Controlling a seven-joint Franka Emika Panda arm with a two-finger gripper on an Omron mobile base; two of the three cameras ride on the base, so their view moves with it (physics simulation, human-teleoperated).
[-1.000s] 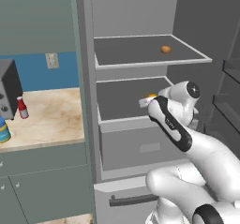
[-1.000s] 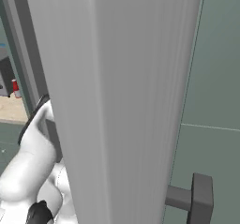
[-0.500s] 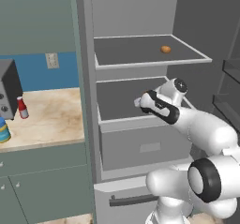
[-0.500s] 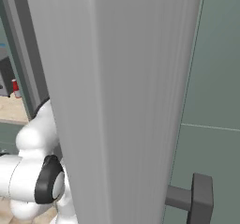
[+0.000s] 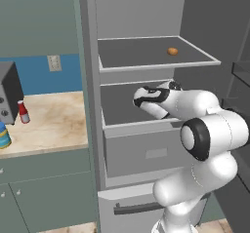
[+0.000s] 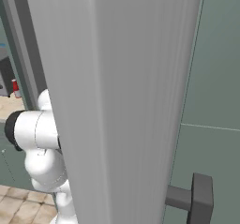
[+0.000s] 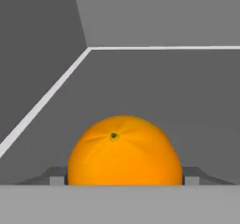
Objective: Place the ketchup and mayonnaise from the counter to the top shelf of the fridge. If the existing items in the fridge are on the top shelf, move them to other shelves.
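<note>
Glossy smooth orange fruit [image 7: 124,150]; matt grey shelf [image 7: 187,92]; marble-patterned counter [image 5: 53,125].

My arm [image 5: 205,129] is glossy white, built of rounded, bulbous segments, with a black ring at the big joint and a dark band near the wrist.

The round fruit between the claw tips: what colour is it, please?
Bright orange fruit, best in the hand view.

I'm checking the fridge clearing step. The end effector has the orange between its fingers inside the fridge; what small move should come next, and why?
Probably close the end effector to grasp the orange on the second shelf. Its fingers flank the fruit there, below the top shelf, where the brownish-orange lump remains.
</note>
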